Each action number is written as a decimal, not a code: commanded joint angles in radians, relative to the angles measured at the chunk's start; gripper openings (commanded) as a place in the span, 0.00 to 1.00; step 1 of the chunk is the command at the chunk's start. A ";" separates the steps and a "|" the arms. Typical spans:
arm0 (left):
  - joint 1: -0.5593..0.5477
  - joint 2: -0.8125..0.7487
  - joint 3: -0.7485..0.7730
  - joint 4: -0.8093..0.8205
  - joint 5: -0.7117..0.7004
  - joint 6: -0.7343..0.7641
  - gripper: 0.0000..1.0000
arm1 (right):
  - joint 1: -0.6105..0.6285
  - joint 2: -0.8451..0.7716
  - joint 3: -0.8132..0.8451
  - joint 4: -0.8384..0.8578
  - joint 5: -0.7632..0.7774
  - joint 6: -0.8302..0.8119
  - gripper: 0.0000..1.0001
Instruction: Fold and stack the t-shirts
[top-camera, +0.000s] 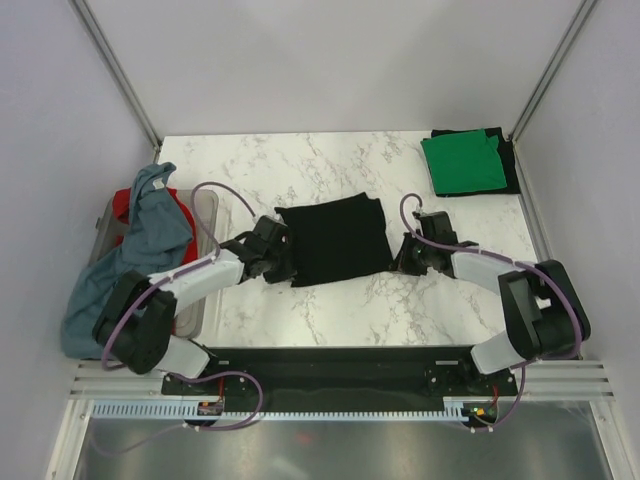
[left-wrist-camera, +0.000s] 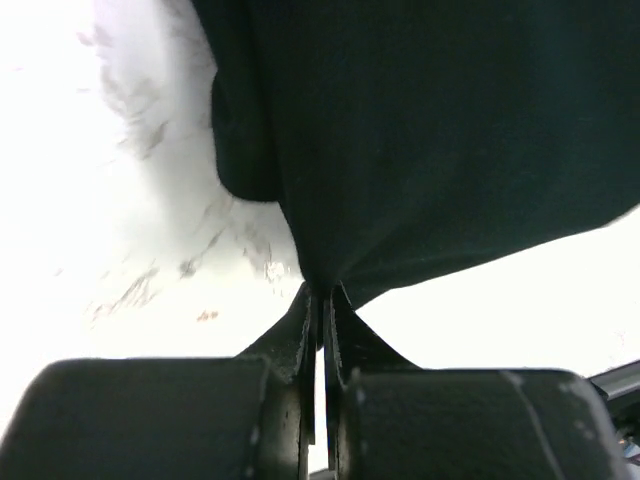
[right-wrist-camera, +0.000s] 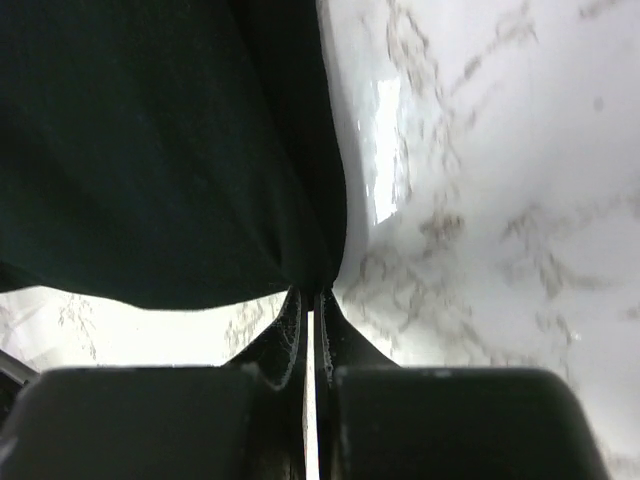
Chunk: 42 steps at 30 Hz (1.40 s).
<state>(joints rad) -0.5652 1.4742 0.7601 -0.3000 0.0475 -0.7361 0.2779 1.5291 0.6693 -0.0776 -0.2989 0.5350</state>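
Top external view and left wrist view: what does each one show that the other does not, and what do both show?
Only the top external view shows the folded green t-shirt at the far right corner, the bin on the left with the grey-blue t-shirt and red t-shirt, and the right gripper at the right edge of the black t-shirt. Only the left wrist view shows that the left gripper is shut, pinching the cloth's edge. Both show the black t-shirt lying on the marble table.

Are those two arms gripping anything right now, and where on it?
Yes. Both pinch the folded black cotton t-shirt: the left end effector shut on its near left corner, the right end effector on its near right corner.
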 joint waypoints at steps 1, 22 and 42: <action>0.004 -0.167 0.061 -0.187 -0.130 0.073 0.02 | -0.002 -0.153 -0.040 -0.100 0.030 0.016 0.00; -0.002 -0.589 0.067 -0.533 0.022 0.084 0.79 | 0.139 -0.492 0.004 -0.383 0.155 0.115 0.98; -0.001 -0.858 0.044 -0.492 -0.118 0.182 0.80 | 0.119 0.342 0.529 -0.220 0.113 -0.069 0.96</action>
<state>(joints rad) -0.5652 0.6136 0.8112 -0.8135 -0.0494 -0.5968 0.4004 1.8317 1.1526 -0.3367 -0.1814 0.5064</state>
